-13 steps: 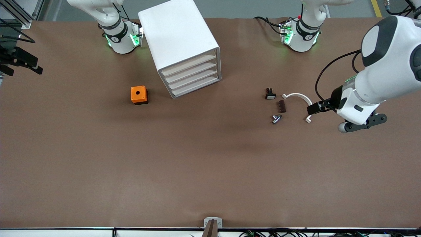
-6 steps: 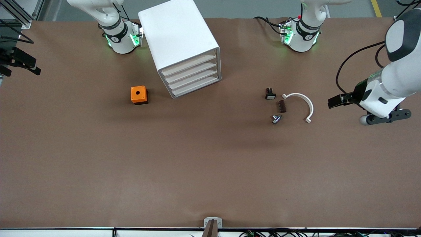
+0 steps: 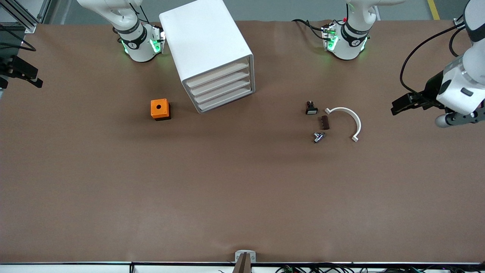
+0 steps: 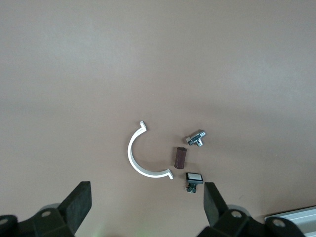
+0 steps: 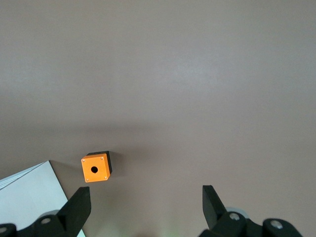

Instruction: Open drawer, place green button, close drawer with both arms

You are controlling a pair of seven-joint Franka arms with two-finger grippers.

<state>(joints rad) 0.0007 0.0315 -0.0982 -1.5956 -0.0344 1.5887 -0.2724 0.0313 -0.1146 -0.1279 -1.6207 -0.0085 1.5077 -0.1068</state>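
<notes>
1. Since a second ago the left arm has pulled away from the curved white clip [image 3: 346,115] toward its own end of the table [image 3: 242,189]. The left gripper [image 4: 146,193] now hangs over bare table, well apart from the small parts, with its jaws wide apart and nothing between them.
2. Nearest the front camera lies a small silvery fitting [image 3: 318,137], then a brown block [image 3: 324,122]. The white clip is just beside the block, toward the left arm's end.
3. A little farther is a small black part with a white face [image 3: 311,109].
4. The orange box [image 3: 159,109], with its round hole, sits toward the right arm's end.
5. The right gripper [image 5: 144,195] hangs high over the table near that box, jaws spread wide and empty.
6. Farther still stands the white cabinet [image 3: 202,38]. The drawer [image 3: 222,93], third from the top, is pushed in flush with the other three.
7. No view makes clear where the button is, so its place relative to either jaw cannot be told.
8. Markings on the arm bases are too small to read.
</notes>
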